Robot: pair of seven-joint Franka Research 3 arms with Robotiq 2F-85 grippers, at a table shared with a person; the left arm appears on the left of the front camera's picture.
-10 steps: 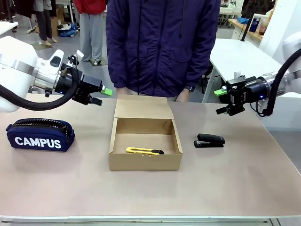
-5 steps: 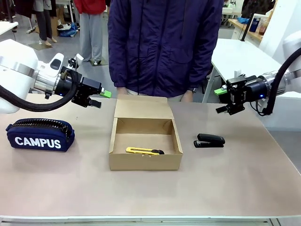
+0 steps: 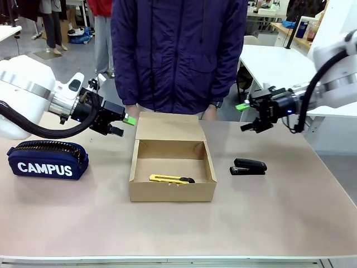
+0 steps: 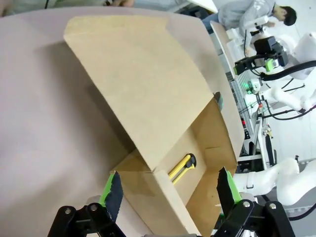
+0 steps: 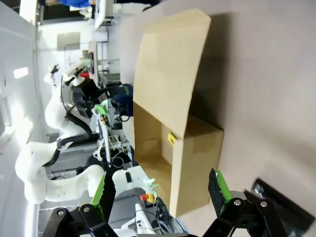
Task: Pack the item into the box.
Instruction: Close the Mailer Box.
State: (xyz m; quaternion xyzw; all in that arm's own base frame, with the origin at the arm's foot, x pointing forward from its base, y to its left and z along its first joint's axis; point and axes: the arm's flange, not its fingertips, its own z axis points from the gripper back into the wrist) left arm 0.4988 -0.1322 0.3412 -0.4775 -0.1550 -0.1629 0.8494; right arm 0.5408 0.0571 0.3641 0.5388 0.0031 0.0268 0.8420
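The brown cardboard box stands open mid-table, its flap lid raised at the far side. Inside it, near the front wall, lies the yellow utility knife with a black end, also seen in the left wrist view as the knife and as a small yellow spot of the knife in the right wrist view. My left gripper hovers open just left of the lid, nothing between its fingers. My right gripper hangs open above the table right of the box. The box and box lie ahead of both wrists.
A navy "CAMPUS" pouch lies at the left. A black stapler sits right of the box. A person in a dark blue jacket stands at the far edge behind the box, hands near the lid. The front of the table is bare.
Both grippers have moved inward toward the box lid, the right one farther. The person has shifted slightly left. The knife and box have not moved.
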